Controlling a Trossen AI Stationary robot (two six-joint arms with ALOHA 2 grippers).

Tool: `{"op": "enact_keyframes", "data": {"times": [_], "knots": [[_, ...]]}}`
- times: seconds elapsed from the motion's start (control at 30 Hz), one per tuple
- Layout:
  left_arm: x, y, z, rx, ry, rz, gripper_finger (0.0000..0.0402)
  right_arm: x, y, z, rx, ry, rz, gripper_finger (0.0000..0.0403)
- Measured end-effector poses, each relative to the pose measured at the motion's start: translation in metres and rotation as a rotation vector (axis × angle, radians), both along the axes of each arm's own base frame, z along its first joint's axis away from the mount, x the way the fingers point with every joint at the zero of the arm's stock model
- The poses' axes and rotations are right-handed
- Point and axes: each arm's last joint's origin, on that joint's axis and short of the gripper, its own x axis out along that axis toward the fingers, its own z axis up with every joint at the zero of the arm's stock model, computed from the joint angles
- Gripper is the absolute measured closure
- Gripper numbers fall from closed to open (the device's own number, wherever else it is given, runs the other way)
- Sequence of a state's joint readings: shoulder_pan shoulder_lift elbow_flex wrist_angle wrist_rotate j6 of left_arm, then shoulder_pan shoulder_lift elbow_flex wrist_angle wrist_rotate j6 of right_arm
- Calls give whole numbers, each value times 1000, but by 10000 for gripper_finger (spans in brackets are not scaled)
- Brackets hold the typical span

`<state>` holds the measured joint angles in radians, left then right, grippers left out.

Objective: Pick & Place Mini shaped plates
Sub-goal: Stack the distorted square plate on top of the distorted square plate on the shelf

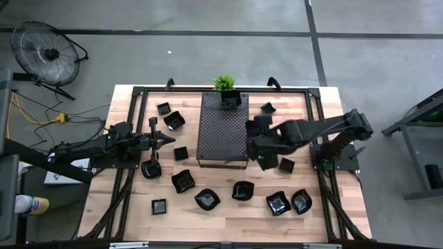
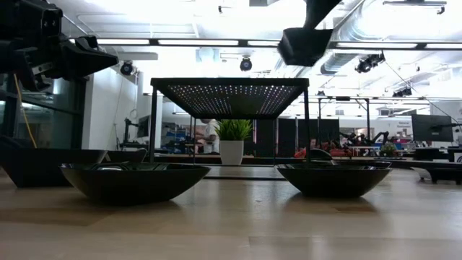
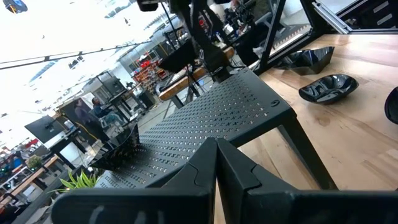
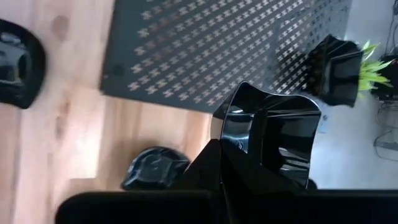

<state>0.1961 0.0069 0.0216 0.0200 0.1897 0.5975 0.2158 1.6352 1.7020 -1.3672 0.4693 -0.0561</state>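
No writing or brand can be read anywhere. The right claw (image 4: 224, 149) is clamped on a glossy black mini plate (image 4: 273, 134), held above the 3 o'clock edge of the perforated tray (image 1: 223, 128). The left claw (image 1: 168, 139), fingers together and empty, hovers at the tray's 9 o'clock side. Other mini plates (image 1: 207, 199) lie scattered on the bench (image 1: 228, 214) from 3 through 6 to 9 o'clock. A small green plant (image 1: 225, 86) stands at the tray's 12 o'clock end.
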Motion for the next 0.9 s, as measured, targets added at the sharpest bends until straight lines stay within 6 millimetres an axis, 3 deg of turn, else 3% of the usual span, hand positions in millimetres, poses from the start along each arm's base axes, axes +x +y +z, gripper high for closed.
{"op": "enact_keyframes", "data": {"times": [0.5,0.9], "knots": [[0,0,0,0,0,0,400,22,-68,7,-57,-86,24,403],[0,0,0,0,0,0,400,33,-105,15,-73,-201,70,403]]}}
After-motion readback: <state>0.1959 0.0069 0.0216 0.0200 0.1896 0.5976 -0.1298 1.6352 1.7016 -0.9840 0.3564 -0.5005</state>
